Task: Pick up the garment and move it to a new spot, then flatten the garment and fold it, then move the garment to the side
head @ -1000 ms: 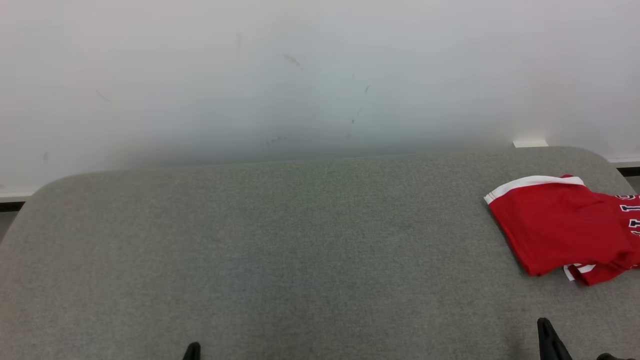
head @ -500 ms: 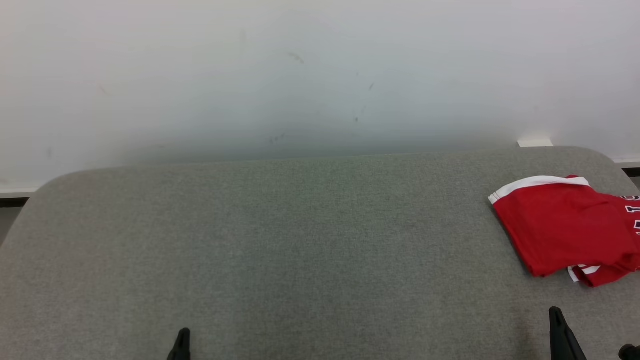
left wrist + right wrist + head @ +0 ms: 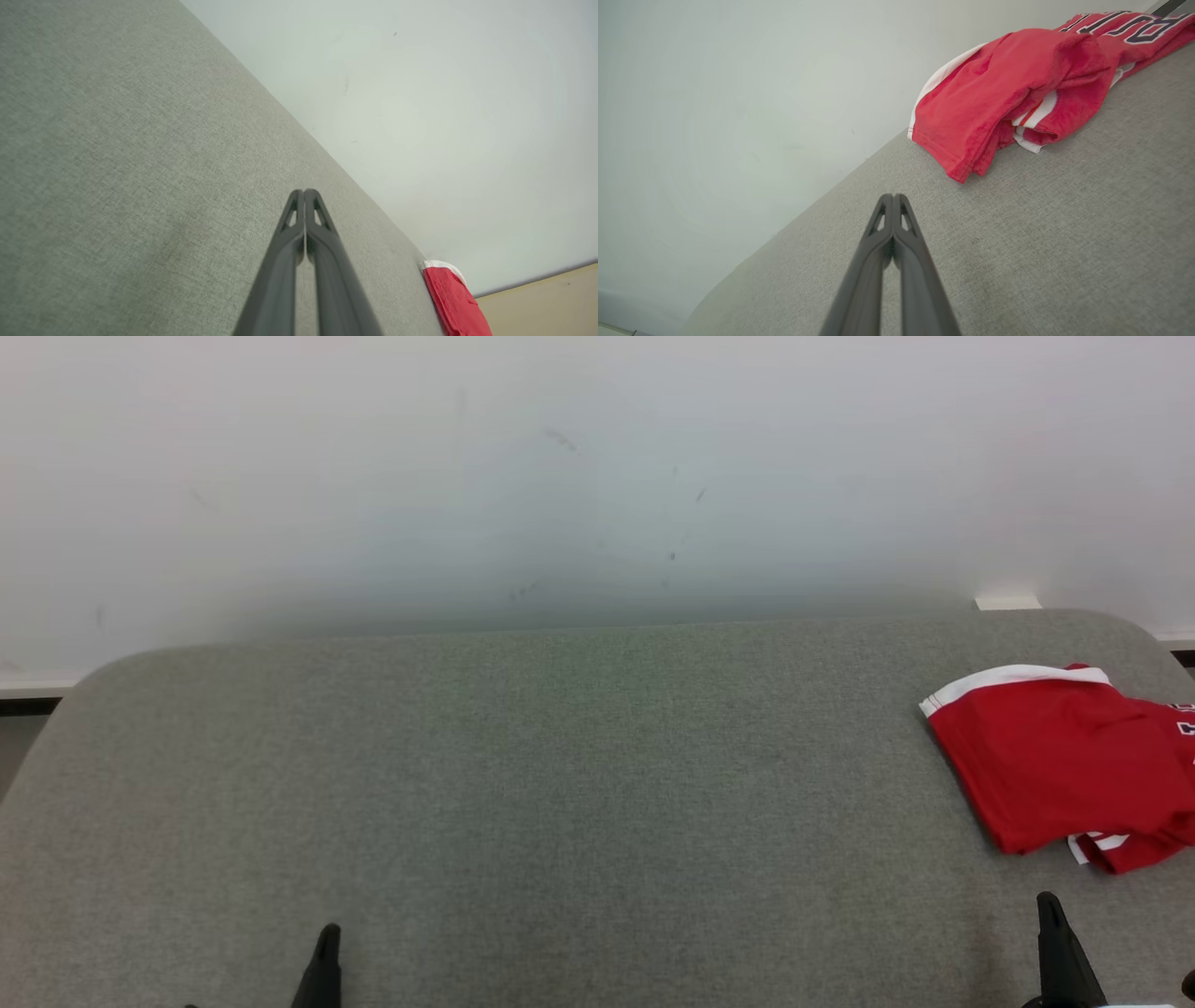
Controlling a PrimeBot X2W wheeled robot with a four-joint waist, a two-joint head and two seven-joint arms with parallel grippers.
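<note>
Lying folded on table (image 3: 560, 784): red garment (image 3: 1046, 756)

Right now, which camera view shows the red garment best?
The right wrist view: the garment is close, with folds, white trim and lettering clear. The head view cuts off its right side; the left wrist view shows a small far corner.
</note>
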